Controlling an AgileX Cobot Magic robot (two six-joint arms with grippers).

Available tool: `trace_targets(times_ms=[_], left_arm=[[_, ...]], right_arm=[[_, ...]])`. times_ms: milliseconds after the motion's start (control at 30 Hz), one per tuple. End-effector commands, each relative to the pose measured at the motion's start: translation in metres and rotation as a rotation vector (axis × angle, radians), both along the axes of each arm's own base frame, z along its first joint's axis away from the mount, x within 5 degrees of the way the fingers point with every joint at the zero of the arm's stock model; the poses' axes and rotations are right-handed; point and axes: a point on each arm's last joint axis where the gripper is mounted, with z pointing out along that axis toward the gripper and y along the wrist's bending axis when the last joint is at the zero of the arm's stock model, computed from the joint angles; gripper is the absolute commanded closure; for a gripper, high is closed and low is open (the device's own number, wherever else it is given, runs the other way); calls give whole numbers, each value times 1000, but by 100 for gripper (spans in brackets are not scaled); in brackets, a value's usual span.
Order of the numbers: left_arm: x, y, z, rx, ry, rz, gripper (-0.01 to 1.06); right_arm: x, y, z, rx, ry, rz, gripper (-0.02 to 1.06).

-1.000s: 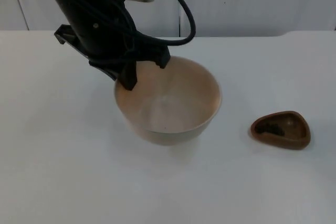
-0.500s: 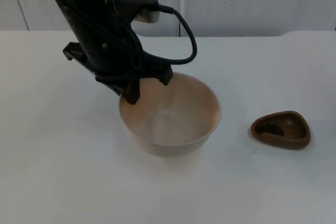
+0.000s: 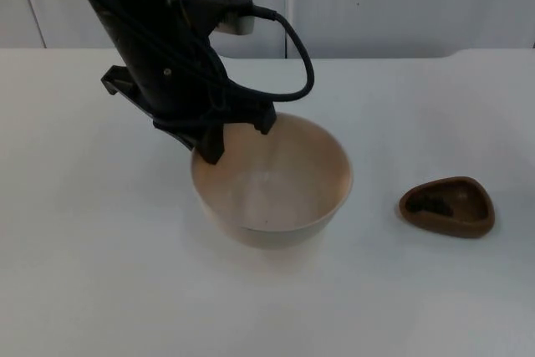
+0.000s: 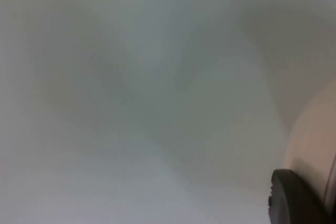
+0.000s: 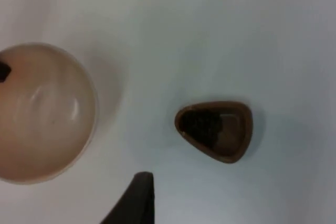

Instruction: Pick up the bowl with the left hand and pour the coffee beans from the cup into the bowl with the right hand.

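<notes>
A beige bowl [image 3: 276,186] is held just above mid-table, and the right wrist view sees it from above [image 5: 42,114]. My left gripper [image 3: 234,140] is shut on its back left rim, with one black fingertip [image 3: 208,150] over the rim's edge. In the left wrist view a fingertip [image 4: 294,199] rests beside the bowl's pale wall [image 4: 315,140]. A brown, rounded-triangular cup [image 3: 447,206] holding dark coffee beans sits to the right of the bowl, also seen as the cup [image 5: 215,129] from above. My right gripper [image 5: 137,200] is high up, outside the top view.
The white table top [image 3: 100,273] runs back to the grey partition wall [image 3: 401,6]. The left arm [image 3: 142,31] reaches down from the back left over the bowl's rim.
The left gripper and the bowl have shifted slightly right and toward the front since a second ago. They have hardly moved in the last half second. The cup stays put.
</notes>
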Motion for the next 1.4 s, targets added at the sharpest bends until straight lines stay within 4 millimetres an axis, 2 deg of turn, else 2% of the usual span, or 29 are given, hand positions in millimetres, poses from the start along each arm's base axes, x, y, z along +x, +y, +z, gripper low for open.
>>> trace_targets(times_ms=[0, 367, 600, 733, 767, 933, 1367], left_arm=[[-1, -2, 2, -12, -10, 0, 105], [0, -3, 2, -13, -13, 0, 105], [0, -3, 2, -13, -13, 0, 105], [0, -3, 2, -12, -18, -3, 105], [0, -3, 2, -12, -18, -3, 105], [0, -2, 2, -10, -18, -4, 105], [0, -2, 2, -6, -23, -9, 105]], right_arm=[[8, 6, -6, -42, 18, -4, -1], [43, 12, -52, -152, 129, -71, 1], [61, 19, -79, -146, 156, -97, 1], [73, 21, -106, -167, 210, -102, 1], [73, 21, -106, -167, 210, -102, 1], [88, 27, -135, -157, 215, -126, 1], [105, 31, -184, -169, 239, -183, 1]])
